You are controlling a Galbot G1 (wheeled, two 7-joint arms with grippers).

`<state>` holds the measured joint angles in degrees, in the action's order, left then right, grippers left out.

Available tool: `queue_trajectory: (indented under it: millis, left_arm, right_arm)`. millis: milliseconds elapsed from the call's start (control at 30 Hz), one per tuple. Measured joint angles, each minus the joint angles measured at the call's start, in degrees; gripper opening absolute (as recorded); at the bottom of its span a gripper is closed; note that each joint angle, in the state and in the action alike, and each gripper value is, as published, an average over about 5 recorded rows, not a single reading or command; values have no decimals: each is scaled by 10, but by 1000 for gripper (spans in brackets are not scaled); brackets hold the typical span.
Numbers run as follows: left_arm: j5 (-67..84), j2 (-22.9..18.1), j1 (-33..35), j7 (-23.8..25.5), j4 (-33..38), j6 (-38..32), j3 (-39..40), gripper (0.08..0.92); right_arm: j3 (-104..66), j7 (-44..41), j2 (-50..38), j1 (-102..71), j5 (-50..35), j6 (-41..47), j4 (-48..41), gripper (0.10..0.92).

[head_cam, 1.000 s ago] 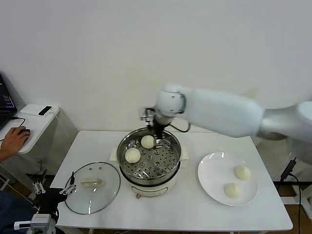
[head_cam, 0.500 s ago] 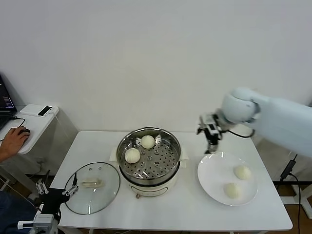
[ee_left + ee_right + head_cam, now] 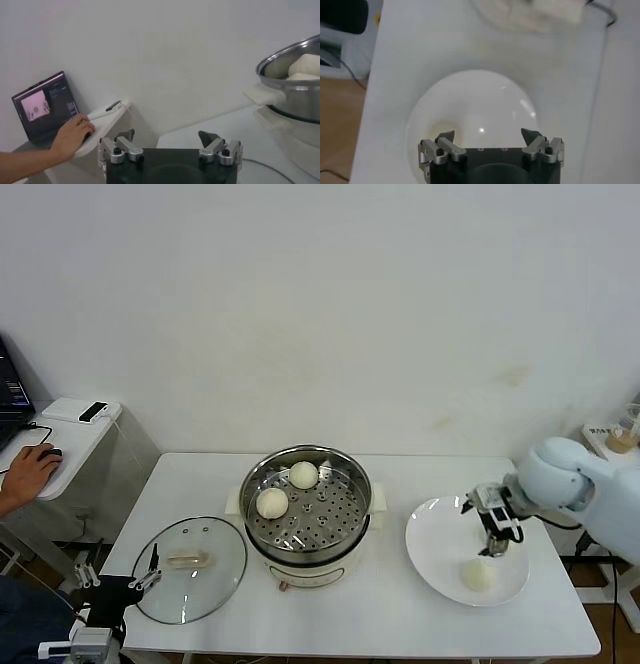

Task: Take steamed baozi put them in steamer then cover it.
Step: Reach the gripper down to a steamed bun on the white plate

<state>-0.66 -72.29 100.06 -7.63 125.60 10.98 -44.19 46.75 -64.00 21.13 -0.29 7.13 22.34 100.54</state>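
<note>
The steamer (image 3: pixel 305 529) stands mid-table, and two baozi (image 3: pixel 303 475) (image 3: pixel 272 503) lie on its perforated tray. On the white plate (image 3: pixel 435 534) to the right, one baozi (image 3: pixel 479 575) lies in plain sight. My right gripper (image 3: pixel 490 532) hangs open low over the plate, just behind that bun. In the right wrist view the gripper (image 3: pixel 490 135) is open over the plate (image 3: pixel 475 105), with a bun's edge (image 3: pixel 442 131) beside one finger. The cover (image 3: pixel 188 569) lies flat on the table, left of the steamer. My left gripper (image 3: pixel 115 587) waits open by the table's front left corner.
A side desk (image 3: pixel 70 434) at far left carries a laptop (image 3: pixel 45 105), and a person's hand (image 3: pixel 28 469) rests on a mouse there. The steamer's rim (image 3: pixel 292 55) shows in the left wrist view. A cable (image 3: pixel 600 529) hangs off the table's right edge.
My right arm has swung from above the steamer across to the plate and come down over it, open throughout. The left arm has barely moved.
</note>
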Motion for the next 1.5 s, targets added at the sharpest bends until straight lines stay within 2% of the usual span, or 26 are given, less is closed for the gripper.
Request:
queue_trajectory:
  millis: [433, 967, 1267, 1500]
  left_arm:
    - [0, -2, 4, 0, -2, 0, -8, 823]
    - [-1, -3, 0, 0, -4, 0, -10, 823]
    - [-1, -4, -1, 0, -4, 0, -10, 823]
    - [-2, -5, -1, 0, -4, 0, -9, 823]
  right_arm:
    - [-117, 9, 10, -171, 58, -14, -37, 823]
    - [-150, 38, 51, -213, 70, -9, -97, 813]
    - [-153, 45, 71, -217, 72, -3, -117, 737]
    - [-152, 41, 74, -211, 65, 0, -118, 616]
